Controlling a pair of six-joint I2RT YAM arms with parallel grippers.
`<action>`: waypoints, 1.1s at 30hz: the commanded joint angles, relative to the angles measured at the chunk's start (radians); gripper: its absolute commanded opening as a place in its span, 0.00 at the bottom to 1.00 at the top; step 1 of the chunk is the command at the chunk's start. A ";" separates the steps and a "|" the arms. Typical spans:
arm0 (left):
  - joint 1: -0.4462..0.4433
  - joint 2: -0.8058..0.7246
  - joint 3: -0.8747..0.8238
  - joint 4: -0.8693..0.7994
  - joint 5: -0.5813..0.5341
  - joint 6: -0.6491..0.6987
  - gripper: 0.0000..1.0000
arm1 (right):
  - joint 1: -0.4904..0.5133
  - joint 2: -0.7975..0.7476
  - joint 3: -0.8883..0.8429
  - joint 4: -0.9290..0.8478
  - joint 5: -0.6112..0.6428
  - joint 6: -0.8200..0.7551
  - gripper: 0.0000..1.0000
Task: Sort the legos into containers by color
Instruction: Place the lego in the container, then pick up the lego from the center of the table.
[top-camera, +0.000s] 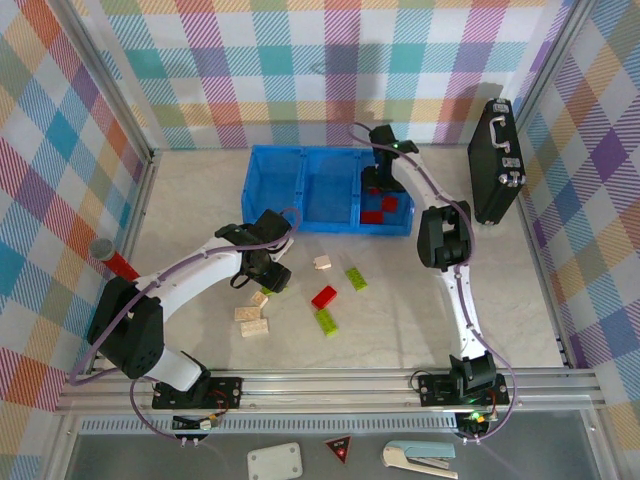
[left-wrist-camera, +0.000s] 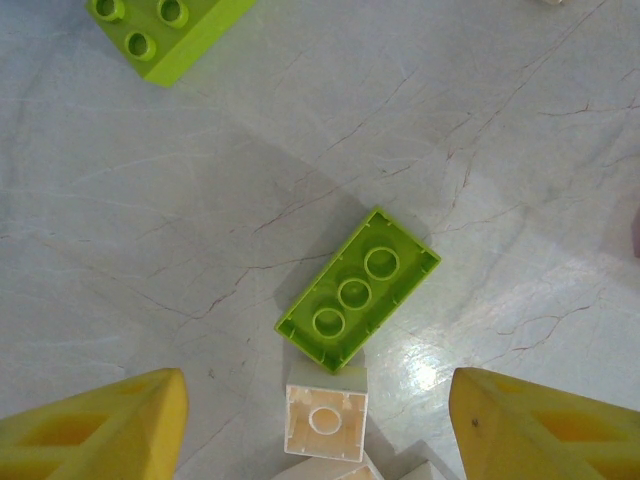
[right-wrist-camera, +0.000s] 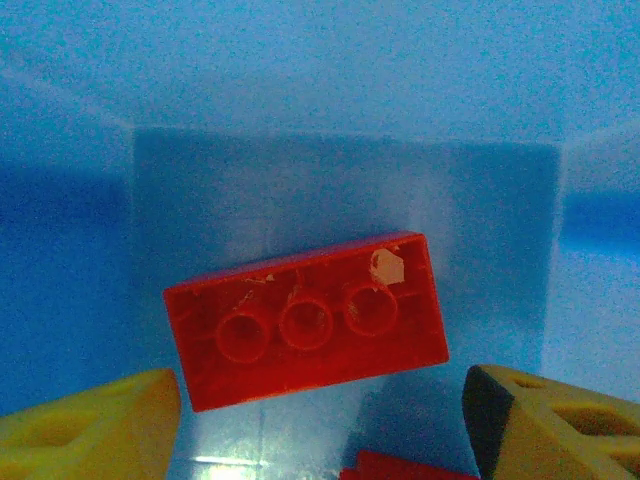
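Grippers both open, nothing held. Left gripper (left-wrist-camera: 318, 395) hovers over table (left-wrist-camera: 150, 200). Upside-down green brick (left-wrist-camera: 358, 288) lies just ahead, btwn its fingers, w/ cream brick (left-wrist-camera: 325, 425) right beside it. Right gripper (right-wrist-camera: 320, 410) is inside tray (right-wrist-camera: 300, 60); red brick (right-wrist-camera: 305, 320) lies below, btwn fingers.

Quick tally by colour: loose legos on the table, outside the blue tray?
Cream bricks: 4
Lime bricks: 3
Red brick: 1
Total: 8
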 joint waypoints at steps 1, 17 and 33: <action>0.009 -0.007 0.008 -0.014 -0.002 -0.001 0.69 | 0.001 -0.101 -0.009 -0.019 -0.017 -0.019 0.76; 0.009 -0.033 -0.004 -0.001 0.037 -0.010 0.70 | 0.073 -0.517 -0.458 0.022 -0.071 0.040 0.75; -0.001 -0.001 0.118 -0.102 0.094 -0.189 0.68 | 0.170 -1.021 -1.063 0.100 -0.172 0.200 0.73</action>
